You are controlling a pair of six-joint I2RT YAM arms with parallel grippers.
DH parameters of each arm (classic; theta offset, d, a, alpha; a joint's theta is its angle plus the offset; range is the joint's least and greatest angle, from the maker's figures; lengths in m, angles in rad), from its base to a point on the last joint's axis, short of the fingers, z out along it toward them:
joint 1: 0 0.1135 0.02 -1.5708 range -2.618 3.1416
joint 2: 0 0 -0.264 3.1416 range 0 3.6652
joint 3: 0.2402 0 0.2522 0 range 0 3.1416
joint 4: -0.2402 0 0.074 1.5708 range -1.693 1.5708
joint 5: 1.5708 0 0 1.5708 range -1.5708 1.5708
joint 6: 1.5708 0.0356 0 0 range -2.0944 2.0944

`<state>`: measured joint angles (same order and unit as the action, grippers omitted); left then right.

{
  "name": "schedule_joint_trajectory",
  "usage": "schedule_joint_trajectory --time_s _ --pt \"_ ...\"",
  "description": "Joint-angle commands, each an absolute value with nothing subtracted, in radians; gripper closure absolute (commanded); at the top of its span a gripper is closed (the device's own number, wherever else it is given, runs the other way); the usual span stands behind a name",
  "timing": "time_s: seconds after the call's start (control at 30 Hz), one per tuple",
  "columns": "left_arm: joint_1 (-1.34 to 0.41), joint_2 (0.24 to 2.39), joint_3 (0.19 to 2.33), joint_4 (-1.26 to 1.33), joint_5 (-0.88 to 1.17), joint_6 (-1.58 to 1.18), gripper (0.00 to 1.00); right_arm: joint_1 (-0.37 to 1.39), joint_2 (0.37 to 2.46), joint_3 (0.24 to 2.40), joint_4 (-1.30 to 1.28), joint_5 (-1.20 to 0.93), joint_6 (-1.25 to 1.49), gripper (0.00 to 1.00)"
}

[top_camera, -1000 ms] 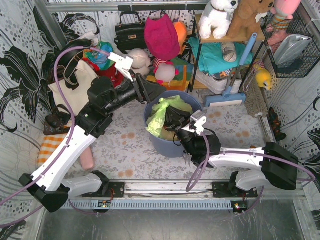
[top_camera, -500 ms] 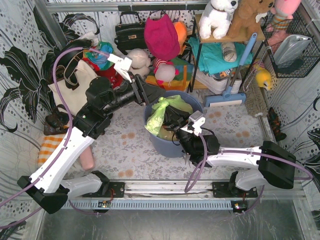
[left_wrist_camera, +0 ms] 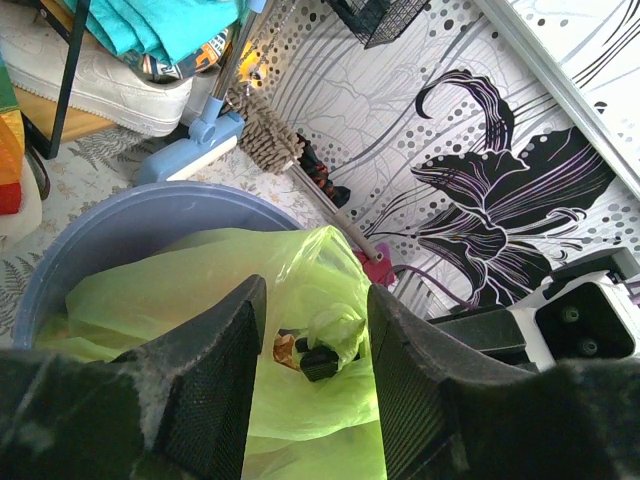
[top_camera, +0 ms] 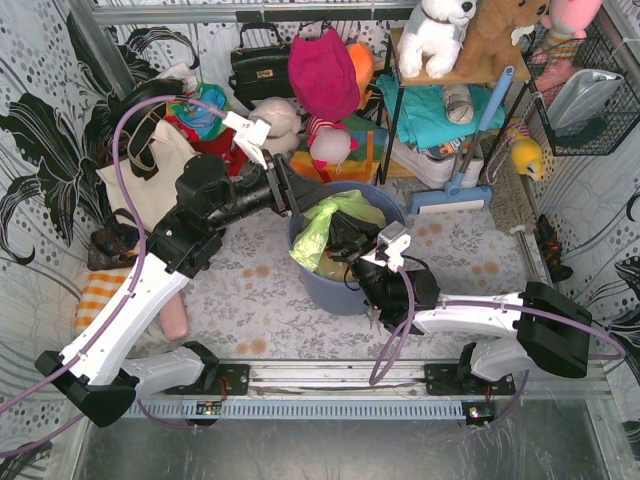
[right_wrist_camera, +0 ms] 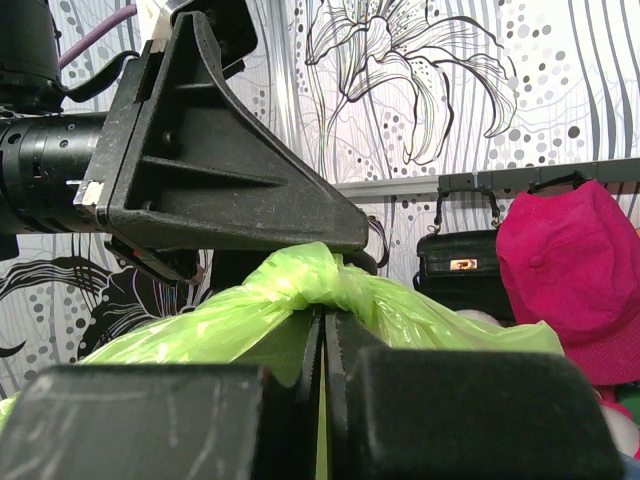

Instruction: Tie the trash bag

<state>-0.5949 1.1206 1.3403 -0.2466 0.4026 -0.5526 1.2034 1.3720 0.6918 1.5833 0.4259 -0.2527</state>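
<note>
In the middle of the worktop (top_camera: 250, 300), the trash bag (top_camera: 325, 225) sits inside a round blue-grey bin (top_camera: 335, 290). Its thin light-green plastic bulges above the rim and spills over the bin's left edge. From the right wrist, the bag's top (right_wrist_camera: 300, 285) is gathered into a twisted bunch. The right pincer (top_camera: 350, 245) is closed tight on this plastic, which runs down into the narrow slit between its black fingers (right_wrist_camera: 250, 410).

The left pincer (top_camera: 312, 195) reaches in from the far left side of the bin and hangs just above the bunched plastic. Its two fingers (left_wrist_camera: 215, 370) stand apart with nothing clamped between them, and the green bag (left_wrist_camera: 200, 300) and the bin's rim (left_wrist_camera: 130, 225) show through the gap. Something small and dark shows in a fold of the plastic there, though I cannot tell what it is.

Behind the bin are a dark handbag (top_camera: 260, 65), a pink cap (top_camera: 322, 70) and a blue floor brush (top_camera: 450, 195). A white plush toy (top_camera: 435, 30) sits on a shelf.
</note>
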Motion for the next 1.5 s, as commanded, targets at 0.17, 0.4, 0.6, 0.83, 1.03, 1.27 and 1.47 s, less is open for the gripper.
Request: schedule_joint_trajectory --time_s 0.17,0.4,0.6,0.83,1.03,1.27,1.47 --pt "-0.596 1.109 1.353 -0.242 0.433 -0.532 0.65 1.206 1.358 0.707 1.698 0.425 -0.264 1.00" --pt "-0.597 1.114 1.359 -0.216 0.459 -0.531 0.93 1.207 1.358 0.707 1.697 0.428 -0.267 1.00" --pt "-0.597 1.104 1.351 -0.147 0.433 -0.508 1.00 1.207 1.314 0.686 1.648 0.457 -0.209 1.00" --pt "-0.597 1.112 1.348 -0.063 0.416 -0.488 1.00 1.206 1.111 0.606 1.395 0.494 -0.017 0.79" --pt "-0.597 1.126 1.338 0.003 0.411 -0.487 1.00 1.206 0.916 0.591 1.086 0.464 0.092 0.64" --pt "-0.597 1.152 1.339 0.059 0.435 -0.499 1.00 1.206 0.802 0.664 0.738 0.410 0.220 0.46" --pt "-0.597 1.158 1.332 0.089 0.445 -0.510 1.00 1.206 0.842 0.762 0.590 0.221 0.322 0.41"
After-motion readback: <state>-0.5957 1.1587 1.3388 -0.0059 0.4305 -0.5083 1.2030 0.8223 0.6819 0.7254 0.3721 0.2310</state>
